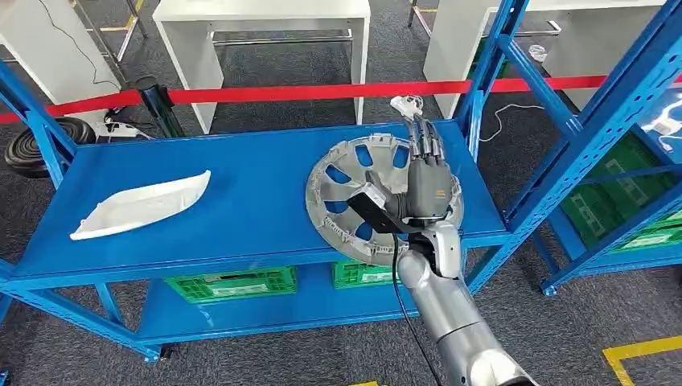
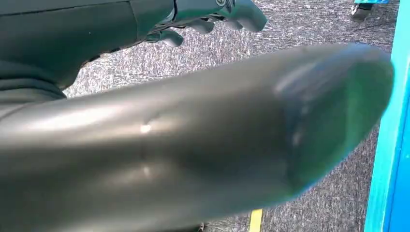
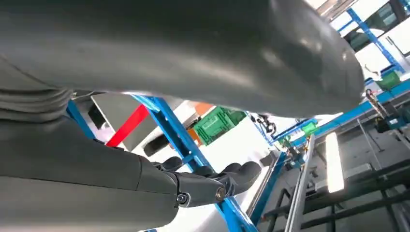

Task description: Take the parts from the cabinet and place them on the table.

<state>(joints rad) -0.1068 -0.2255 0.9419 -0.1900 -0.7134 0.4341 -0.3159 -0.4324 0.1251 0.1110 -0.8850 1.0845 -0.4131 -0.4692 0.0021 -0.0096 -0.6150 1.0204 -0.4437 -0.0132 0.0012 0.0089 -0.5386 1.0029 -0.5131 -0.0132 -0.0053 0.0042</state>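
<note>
A round grey wheel cover (image 1: 346,193) lies on the right half of the blue shelf (image 1: 241,209), its near rim reaching over the shelf's front edge. My right hand (image 1: 422,181) is stretched out flat over the cover's right side, fingers (image 1: 422,141) straight and pointing away, thumb (image 1: 371,211) spread across the spokes. In the right wrist view the thumb (image 3: 193,53) and fingers (image 3: 212,186) stand apart with nothing between them. A white curved panel (image 1: 141,205) lies on the shelf's left half. My left hand (image 2: 203,14) hangs over grey carpet beside the blue shelf's front edge, holding nothing.
Blue uprights (image 1: 490,72) stand just right of the wheel cover, and a second blue rack (image 1: 635,121) is further right. Green crates (image 1: 233,283) sit on the lower shelf. A red tape barrier (image 1: 322,92) and white tables (image 1: 265,32) are behind.
</note>
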